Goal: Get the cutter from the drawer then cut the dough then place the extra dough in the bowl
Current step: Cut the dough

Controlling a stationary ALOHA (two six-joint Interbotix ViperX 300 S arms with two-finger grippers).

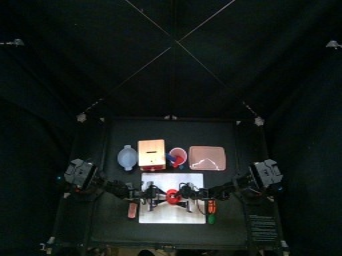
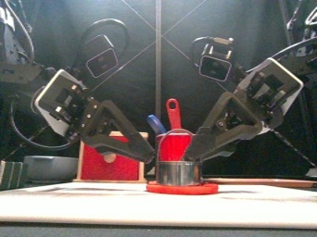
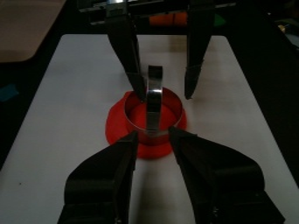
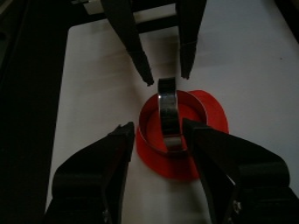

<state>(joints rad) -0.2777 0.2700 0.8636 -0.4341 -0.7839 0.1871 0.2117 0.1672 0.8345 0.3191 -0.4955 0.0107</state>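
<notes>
A round metal cutter [image 2: 180,173] with a flat metal band handle [image 3: 152,80] stands on a flat red dough disc [image 2: 183,188] in the middle of the white cutting board [image 1: 171,216]. My left gripper [image 2: 151,159] slants down from the left and my right gripper [image 2: 207,153] from the right. Their tips meet the cutter on opposite sides. In the left wrist view my left gripper [image 3: 155,140] is open at the cutter's near wall [image 3: 159,112]. In the right wrist view my right gripper [image 4: 160,129] is open, its jaws on either side of the cutter [image 4: 170,112].
Along the back stand a blue-grey bowl [image 1: 128,156], a wooden box [image 1: 152,152] with a red drawer front [image 2: 109,162], a red cup [image 1: 178,155] with knives [image 2: 172,113], and a pink tray [image 1: 207,157]. Small toys lie at the board's left [image 1: 132,211] and right [image 1: 210,208] edges.
</notes>
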